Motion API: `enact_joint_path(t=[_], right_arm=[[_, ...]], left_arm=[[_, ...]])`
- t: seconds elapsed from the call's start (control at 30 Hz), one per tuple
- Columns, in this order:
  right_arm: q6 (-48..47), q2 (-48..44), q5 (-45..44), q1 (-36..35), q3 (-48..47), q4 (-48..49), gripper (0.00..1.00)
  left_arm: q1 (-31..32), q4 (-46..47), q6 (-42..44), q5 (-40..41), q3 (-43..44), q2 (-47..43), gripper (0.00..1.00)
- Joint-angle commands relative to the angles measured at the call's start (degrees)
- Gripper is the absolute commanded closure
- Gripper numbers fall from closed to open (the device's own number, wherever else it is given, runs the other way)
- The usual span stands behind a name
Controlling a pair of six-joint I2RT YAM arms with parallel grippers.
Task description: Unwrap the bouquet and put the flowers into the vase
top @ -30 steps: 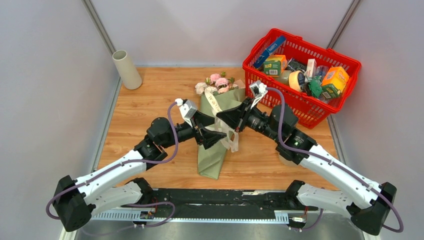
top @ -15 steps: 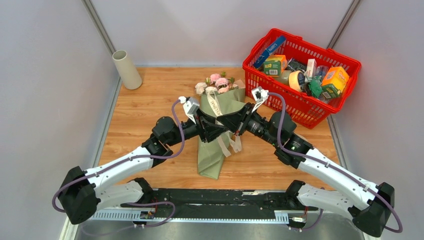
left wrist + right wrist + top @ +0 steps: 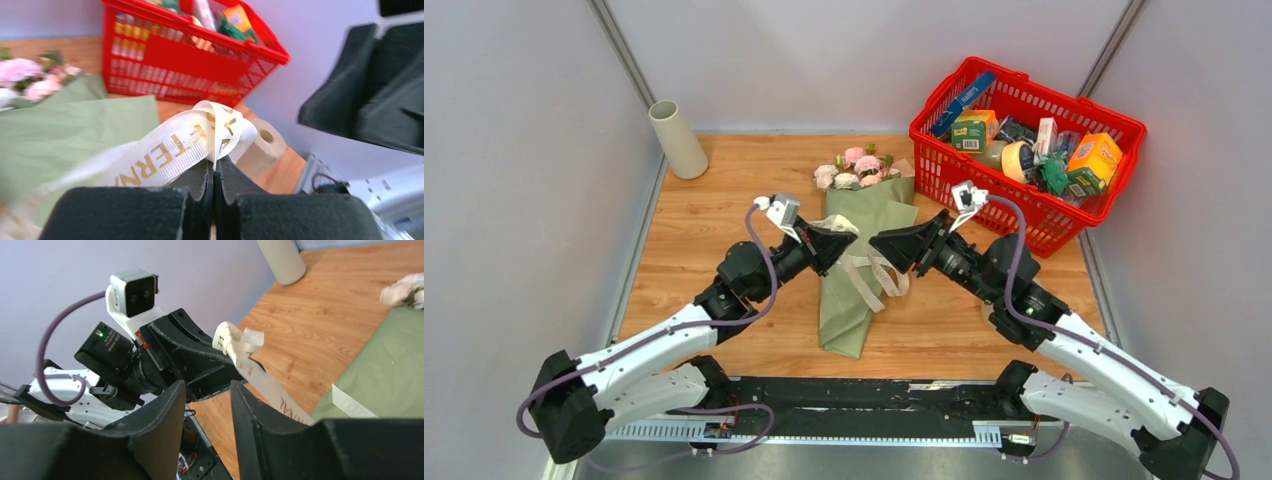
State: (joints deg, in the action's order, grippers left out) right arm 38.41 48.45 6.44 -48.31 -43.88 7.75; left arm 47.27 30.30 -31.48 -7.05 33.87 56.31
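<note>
The bouquet [image 3: 852, 262] lies along the middle of the table, a sage-green paper cone [image 3: 75, 127] with the flowers [image 3: 854, 170], pink and cream roses, at its far end. Its cream ribbon [image 3: 175, 150] with gold letters is pinched in my left gripper [image 3: 215, 162], which is shut on a loop lifted above the paper's left side [image 3: 847, 233]. My right gripper [image 3: 207, 390] stands open with nothing between its fingers, just right of the ribbon [image 3: 877, 243]. The vase [image 3: 677, 138], an off-white tube, stands in the far left corner.
A red basket [image 3: 1064, 215] full of packets sits at the far right, close behind the right arm. A tan tape roll [image 3: 262, 145] lies on the wood beyond the ribbon. Grey walls close in both sides of the table.
My left gripper has shut on the ribbon and moved a little toward the far side. The right gripper has opened, let the ribbon go and backed off to the right.
</note>
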Motion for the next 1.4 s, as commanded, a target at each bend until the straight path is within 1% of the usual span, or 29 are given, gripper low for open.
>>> enact_joint_path(t=[0.0, 0.03, 0.07, 0.1, 0.13, 0.17, 0.2, 0.23, 0.27, 0.3, 0.33, 0.37, 0.43, 0.53, 0.63, 0.7, 0.73, 0.77, 0.83, 0.87, 0.93, 0.97, 1.07, 1.13, 1.17, 1.2, 1.23, 1.27, 1.37], right_arm=[[-1.8, -5.9, -3.8, -0.3, -0.2, -0.2, 0.56], [-2.0, -6.9, -4.5, -0.3, 0.0, -0.6, 0.57], [-2.3, -7.8, -5.3, -0.3, 0.2, -0.9, 0.57], [-2.5, -8.6, -6.3, -0.3, 0.5, -1.2, 0.57], [-2.7, -9.4, -6.4, -0.2, 0.8, -1.4, 0.57], [-2.9, -10.4, -8.9, -0.3, 1.2, -1.6, 0.57], [-3.3, -10.9, -9.5, -0.3, 1.5, -1.8, 0.57], [-3.5, -11.4, -10.0, -0.3, 1.8, -1.9, 0.55], [-3.9, -11.6, -10.6, -0.2, 2.0, -2.3, 0.52], [-4.2, -11.8, -11.2, -0.2, 2.2, -2.7, 0.49], [-4.6, -12.0, -11.8, -0.2, 2.4, -3.2, 0.46], [-4.7, -12.0, -12.4, -0.3, 2.4, -3.7, 0.45], [-4.1, -11.8, -15.4, -0.2, 2.3, -5.3, 0.41], [-4.1, -11.3, -17.8, -0.3, 2.1, -7.3, 0.29], [-4.0, -11.5, -19.1, -0.3, 2.6, -7.5, 0.16], [-4.3, -11.4, -20.1, -0.2, 2.7, -10.2, 0.06], [-4.1, -11.4, -20.7, -0.3, 2.7, -11.1, 0.03], [-4.0, -11.6, -21.1, -0.3, 2.6, -11.7, 0.01], [-4.2, -11.8, -21.6, -0.2, 2.3, -13.0, 0.0], [-4.3, -11.8, -21.7, -0.3, 2.1, -13.5, 0.0], [-4.8, -12.4, -22.0, -0.3, 2.0, -14.3, 0.0], [-5.1, -12.8, -22.2, -0.2, 2.0, -14.7, 0.0], [-5.7, -14.2, -22.7, -0.3, 2.4, -15.7, 0.0], [-6.1, -15.1, -23.0, -0.2, 3.1, -15.8, 0.0], [-6.2, -15.6, -23.3, -0.3, 3.4, -15.8, 0.0], [-6.4, -16.0, -23.6, -0.3, 3.8, -15.9, 0.0], [-6.4, -16.6, -23.8, -0.2, 4.0, -16.0, 0.0], [-6.7, -17.1, -24.0, -0.3, 4.1, -16.0, 0.0], [-7.6, -18.0, -24.3, -0.3, 4.4, -16.2, 0.0]], left_arm=[[-0.2, -8.7, 4.1, 17.1, 2.1, -6.6, 1.0], [-0.2, -12.6, 6.3, 18.7, 4.3, -7.8, 1.0], [-0.2, -15.0, 7.6, 22.7, 5.6, -8.1, 1.0], [-0.2, -19.0, 10.3, 24.7, 8.2, -8.9, 1.0], [-0.2, -20.8, 11.4, 29.9, 9.5, -9.1, 1.0], [-0.2, -23.8, 14.2, 32.3, 12.1, -9.9, 1.0], [-0.2, -24.7, 16.3, 37.5, 13.3, -10.3, 1.0], [-0.2, -26.5, 19.2, 40.5, 15.5, -11.0, 1.0], [-0.2, -27.1, 21.2, 46.1, 17.0, -11.4, 1.0], [-0.2, -28.1, 25.2, 48.5, 19.6, -11.8, 1.0], [-0.2, -28.3, 27.2, 53.1, 20.9, -12.0, 1.0], [-0.2, -28.1, 31.4, 56.8, 23.4, -12.3, 1.0], [-0.3, -27.7, 39.2, 59.7, 27.3, -12.5, 1.0], [-0.4, -27.6, 47.9, 62.9, 34.0, -11.9, 1.0], [-0.5, -27.7, 53.7, 65.4, 38.7, -11.2, 1.0], [-0.7, -28.0, 57.7, 66.9, 41.1, -10.3, 1.0], [-0.9, -27.4, 60.7, 67.6, 41.5, -9.3, 1.0], [-2.1, -27.0, 61.8, 68.7, 41.2, -8.9, 1.0], [-5.1, -27.9, 61.6, 68.4, 40.1, -7.7, 1.0], [-6.6, -31.8, 58.1, 67.7, 39.6, -7.1, 1.0], [-11.1, -37.7, 51.2, 63.5, 38.7, -6.5, 1.0], [-14.6, -38.8, 49.1, 61.2, 38.0, -6.3, 1.0], [-20.6, -42.9, 42.0, 59.7, 33.8, -5.5, 1.0], [-24.1, -43.8, 40.3, 60.6, 30.4, -5.6, 1.0], [-26.3, -43.3, 40.4, 62.7, 27.8, -5.8, 1.0], [-27.4, -40.6, 41.0, 64.8, 25.8, -6.3, 1.0], [-29.3, -36.9, 43.2, 69.4, 22.1, -6.9, 1.0], [-32.4, -35.7, 43.9, 70.8, 20.7, -7.4, 1.0], [-39.1, -38.2, 42.4, 70.5, 18.7, -9.2, 1.0]])
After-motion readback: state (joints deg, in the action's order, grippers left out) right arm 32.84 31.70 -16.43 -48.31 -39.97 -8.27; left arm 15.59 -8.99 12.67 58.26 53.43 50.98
